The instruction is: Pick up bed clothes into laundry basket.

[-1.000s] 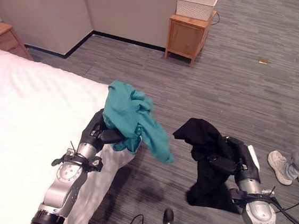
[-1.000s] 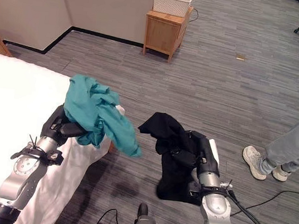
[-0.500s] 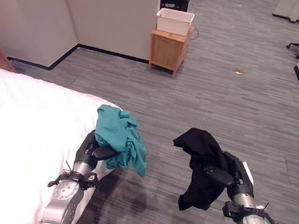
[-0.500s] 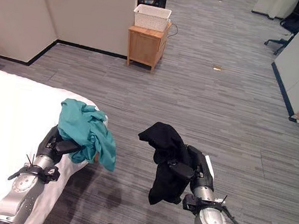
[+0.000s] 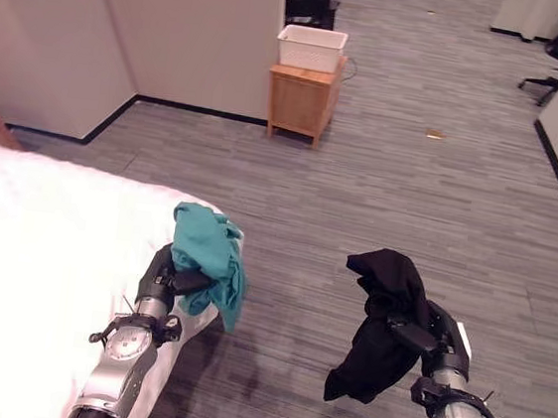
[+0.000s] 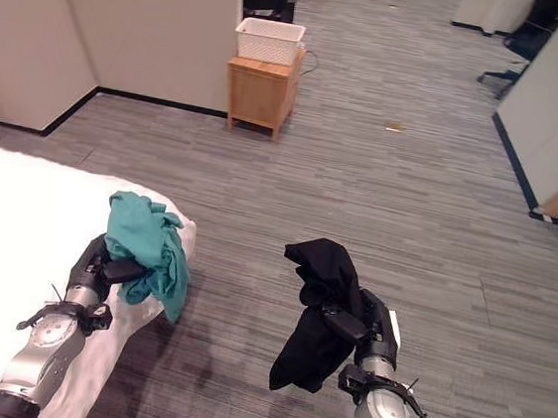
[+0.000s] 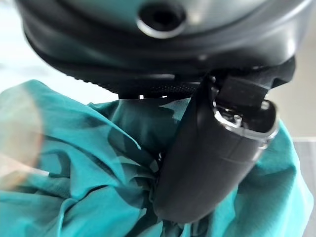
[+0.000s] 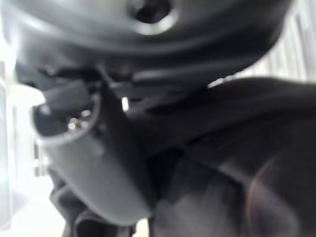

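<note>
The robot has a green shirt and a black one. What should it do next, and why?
Probably walk toward the white basket on the wooden cabinet far across the floor. The left hand already grips the teal cloth, and the right hand grips the black cloth, so nothing remains to grab.

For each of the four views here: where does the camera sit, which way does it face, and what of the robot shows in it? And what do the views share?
Left eye view: on the head, looking down and forward over the bed and floor to the basket on a cabinet; both arms show.
Right eye view: same head, slightly to the side, same scene.
Left wrist view: on the left wrist, along the left hand, curled on the teal cloth.
Right wrist view: on the right wrist, along the right hand, curled on the black cloth.
Shared: each eye view also shows both cloths.
</note>
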